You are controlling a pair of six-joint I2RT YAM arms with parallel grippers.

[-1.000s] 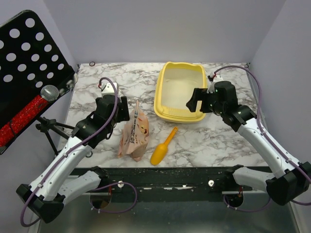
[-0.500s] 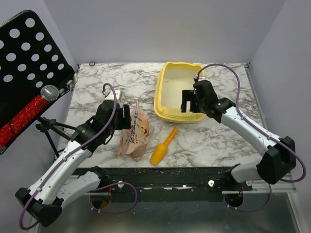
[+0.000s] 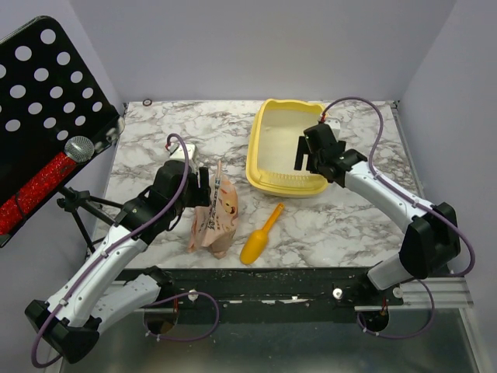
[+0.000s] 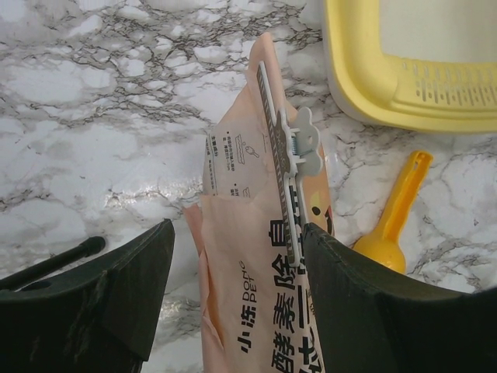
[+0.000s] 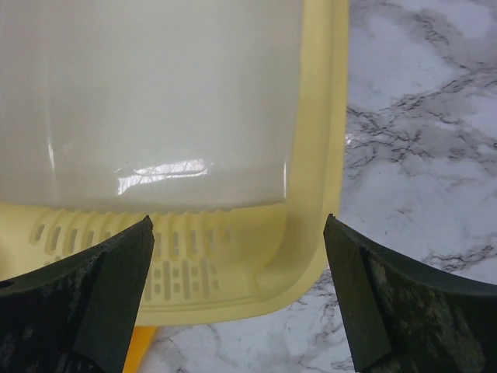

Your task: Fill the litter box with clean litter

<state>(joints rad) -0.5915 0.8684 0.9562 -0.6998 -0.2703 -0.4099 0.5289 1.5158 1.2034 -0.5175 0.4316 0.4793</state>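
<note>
1. The litter box (image 3: pixel 286 185) is sitting at the far right of the marble worktop (image 3: pixel 155 148); its pale inside is looking bare and glossy in the right wrist view, so filling is not yet under way
2. No clean litter is showing loose anywhere; it is presumably inside the tan printed bag (image 3: pixel 215 214), which is standing crumpled to the left of the box and close beside it, its top being held closed by a long pale clip (image 4: pixel 291 179)
3. The left hand (image 4: pixel 237 229) is hovering with its jaws wide apart, straddling the bag's upper edge; whether either finger is touching the paper I cannot tell
4. The right hand (image 5: pixel 238 225) is also standing wide apart and gripping nothing, hanging over the near right corner of the box, above the slotted ledge of the rim
5. An orange scoop (image 3: pixel 260 233) is lying untouched on the worktop between the bag and the box
6. The step in hand appears to be securing the bag, the very start of the task
7. The next move is calling for the left hand to be closing on the bag just below the clip, without crushing the top flat; the clip is needing to come off before anything can be poured or scooped, so the right hand is likely needing to come across from the box to the bag
</note>
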